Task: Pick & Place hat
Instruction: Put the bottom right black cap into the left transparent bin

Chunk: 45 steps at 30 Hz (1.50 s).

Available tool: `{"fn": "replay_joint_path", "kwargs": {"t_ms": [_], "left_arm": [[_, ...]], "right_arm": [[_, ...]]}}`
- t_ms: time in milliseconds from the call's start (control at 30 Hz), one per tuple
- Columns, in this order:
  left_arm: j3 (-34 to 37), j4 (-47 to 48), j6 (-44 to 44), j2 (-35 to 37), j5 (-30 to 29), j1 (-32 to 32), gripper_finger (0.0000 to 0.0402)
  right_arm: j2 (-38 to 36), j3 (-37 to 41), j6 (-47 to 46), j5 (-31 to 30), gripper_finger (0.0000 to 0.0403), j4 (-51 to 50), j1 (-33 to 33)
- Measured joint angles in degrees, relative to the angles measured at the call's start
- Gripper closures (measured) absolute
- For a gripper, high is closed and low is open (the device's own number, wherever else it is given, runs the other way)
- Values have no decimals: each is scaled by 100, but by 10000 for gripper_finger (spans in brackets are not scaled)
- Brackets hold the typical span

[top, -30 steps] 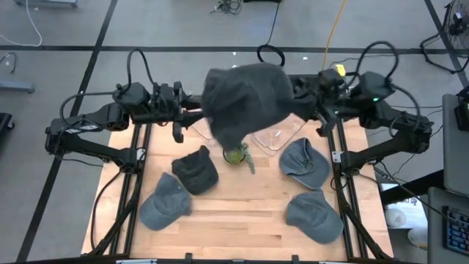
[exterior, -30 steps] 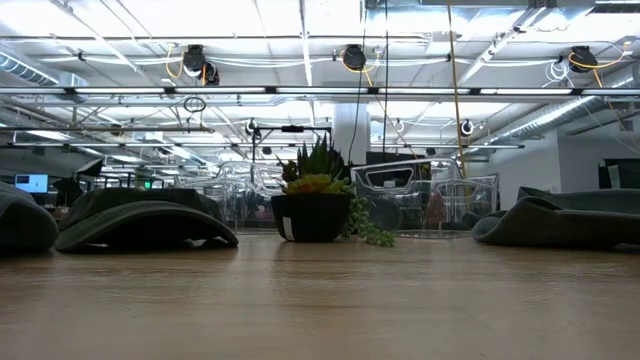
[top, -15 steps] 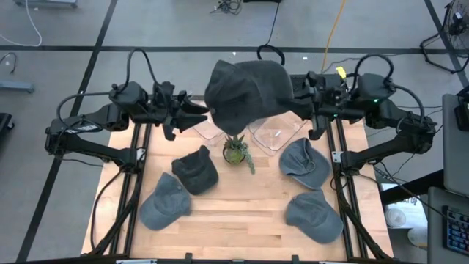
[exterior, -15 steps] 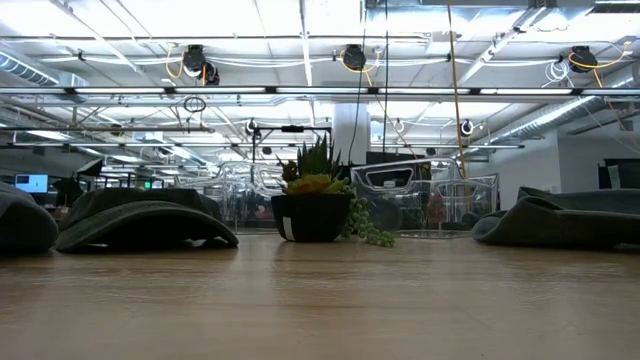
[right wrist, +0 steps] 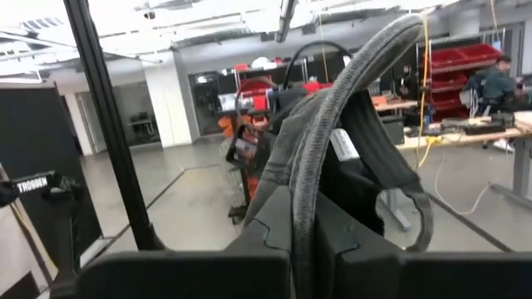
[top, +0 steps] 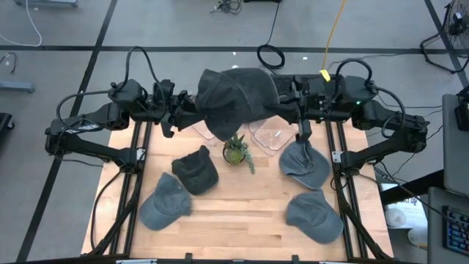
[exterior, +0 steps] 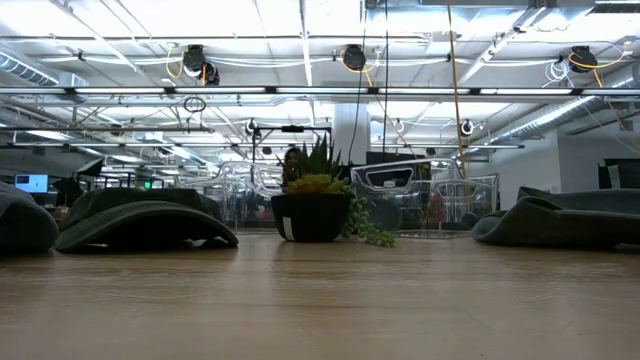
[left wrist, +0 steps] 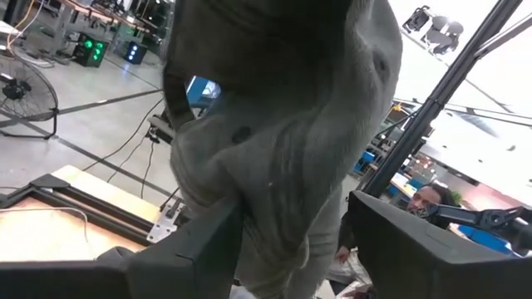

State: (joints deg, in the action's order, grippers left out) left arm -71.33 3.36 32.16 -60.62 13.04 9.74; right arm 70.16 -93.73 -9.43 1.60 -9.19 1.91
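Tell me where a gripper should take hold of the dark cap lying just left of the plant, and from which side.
Likely the brim of the dark cap, which seems to be the thin flatter edge toward the table's front; the rounded crown offers little to pinch. Come straight down from above, jaws across that edge. The succulent plant stands close on its right, so keep the approach on the far side from it. From overhead, the brim's exact outline is hard to confirm.

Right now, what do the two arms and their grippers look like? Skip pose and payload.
Both arms are dark, nearly black, jointed links with black cables looping off their shoulders. The left arm is black with a white-lettered label on its link. The right arm shows a small green light and a yellow tag near its wrist. The left gripper and right gripper have broad, flat, dark fingers with squared edges.
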Motion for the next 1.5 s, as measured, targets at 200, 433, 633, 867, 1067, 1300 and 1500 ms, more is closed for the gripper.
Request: {"fn": "replay_joint_path", "kwargs": {"t_ms": [200, 433, 633, 867, 1067, 1300, 1500], "left_arm": [[0, 28, 4, 0, 50, 0, 235], [-2, 104, -564, -1, 55, 0, 381], [-2, 260, -787, -2, -36, 0, 381], [-2, 75, -1198, -2, -161, 163, 381], [-2, -494, -1133, 0, 123, 585, 381], [-2, -581, -472, 0, 700, 1178, 381], [-2, -380, 649, 0, 1331, 1678, 381]], "right_arm": [[2, 0, 94, -10, 403, 118, 3], [3, 0, 96, -14, 403, 101, 42], [6, 0, 95, -29, 402, 48, 41], [-27, -2, -271, -494, 366, -341, 44], [-167, -2, -688, -481, 305, -1368, 39], [-213, -2, -490, -483, 240, -2423, 27], [-230, 145, 68, -1296, 230, -2651, -78]]}}
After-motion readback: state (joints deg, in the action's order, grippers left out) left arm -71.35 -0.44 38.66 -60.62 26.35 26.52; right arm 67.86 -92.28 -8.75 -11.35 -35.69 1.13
